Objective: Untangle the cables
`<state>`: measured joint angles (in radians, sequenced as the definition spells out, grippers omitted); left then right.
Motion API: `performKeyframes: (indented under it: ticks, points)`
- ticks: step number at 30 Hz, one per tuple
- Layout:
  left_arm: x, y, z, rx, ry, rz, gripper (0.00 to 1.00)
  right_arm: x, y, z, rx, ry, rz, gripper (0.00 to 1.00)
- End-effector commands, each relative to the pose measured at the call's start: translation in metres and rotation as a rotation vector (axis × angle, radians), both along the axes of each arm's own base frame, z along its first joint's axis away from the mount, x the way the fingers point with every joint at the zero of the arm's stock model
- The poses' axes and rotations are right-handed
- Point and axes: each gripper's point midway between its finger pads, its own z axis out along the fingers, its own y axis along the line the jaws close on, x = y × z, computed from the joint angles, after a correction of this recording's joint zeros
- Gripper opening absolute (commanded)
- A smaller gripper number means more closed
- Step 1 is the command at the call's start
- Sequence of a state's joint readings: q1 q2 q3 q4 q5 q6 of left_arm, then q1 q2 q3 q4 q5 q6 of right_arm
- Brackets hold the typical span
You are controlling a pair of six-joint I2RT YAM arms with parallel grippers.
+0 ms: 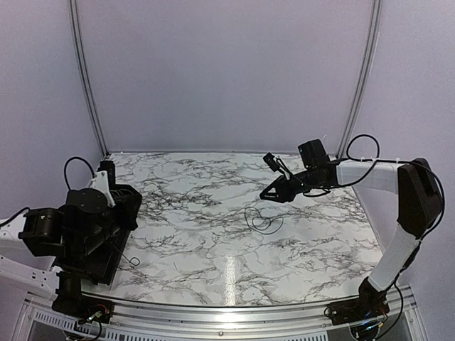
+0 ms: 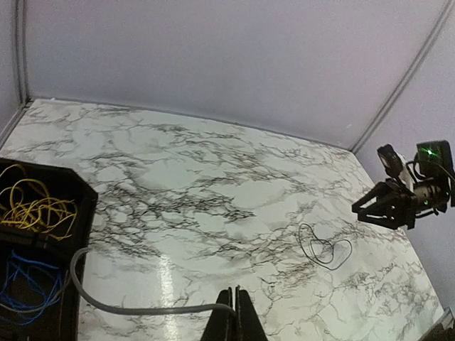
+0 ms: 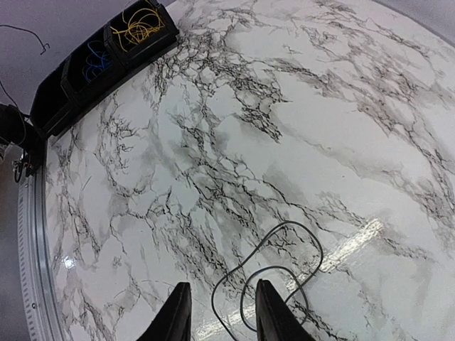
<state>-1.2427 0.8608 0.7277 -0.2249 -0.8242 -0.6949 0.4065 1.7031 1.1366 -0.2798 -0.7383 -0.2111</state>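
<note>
Right claw (image 3: 220, 316): my view shows fingers parted to a narrow gap, gripping nothing, touching nothing. Thin black cable (image 3: 274, 273) lies just beyond fingertips as flattened double loop on white marble-pattern table (image 3: 320, 106), well apart from black plastic compartment bin (image 3: 71, 85), long axis pointing roughly toward bin.

Left claw (image 2: 237, 295): fingers pressed together. Grey cord (image 2: 142, 309) from bin reaches them; cannot tell if pinched.

Yellow cable (image 2: 35, 209) and blue cable (image 2: 25, 284) sit coiled in neighbouring bin compartments.

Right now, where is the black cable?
In the top view the black cable lies on the table, right of centre, just by the right gripper, far from the bin at left.
</note>
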Motion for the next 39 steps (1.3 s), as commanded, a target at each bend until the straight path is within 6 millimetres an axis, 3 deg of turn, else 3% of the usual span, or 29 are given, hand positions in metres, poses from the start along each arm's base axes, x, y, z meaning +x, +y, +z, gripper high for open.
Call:
performKeyframes:
  ticks: [1,10,18,25,28,35,39]
  points:
    - [-0.007,0.075,-0.026,0.027,0.057,0.227,0.0,0.003,0.005,0.021,0.028,-0.056,0.037,0.32]
    - [-0.017,0.127,-0.031,-0.009,0.06,0.341,0.0,0.0,0.006,0.021,0.033,-0.051,0.058,0.31]
    - [-0.017,0.141,-0.038,0.013,0.024,0.398,0.0,-0.002,0.006,0.019,0.035,-0.043,0.068,0.31]
    - [-0.017,0.154,-0.039,-0.078,-0.011,0.455,0.0,-0.002,0.006,0.018,0.032,-0.041,0.069,0.31]
    - [-0.016,0.146,-0.038,-0.057,-0.013,0.42,0.0,-0.002,0.006,0.016,0.031,-0.037,0.072,0.3]
    - [-0.007,0.099,-0.037,0.045,-0.001,0.294,0.0,-0.002,0.007,0.012,0.028,-0.022,0.076,0.3]
    - [-0.005,0.08,-0.057,-0.01,0.021,0.236,0.0,-0.002,0.007,0.012,0.027,-0.023,0.076,0.3]
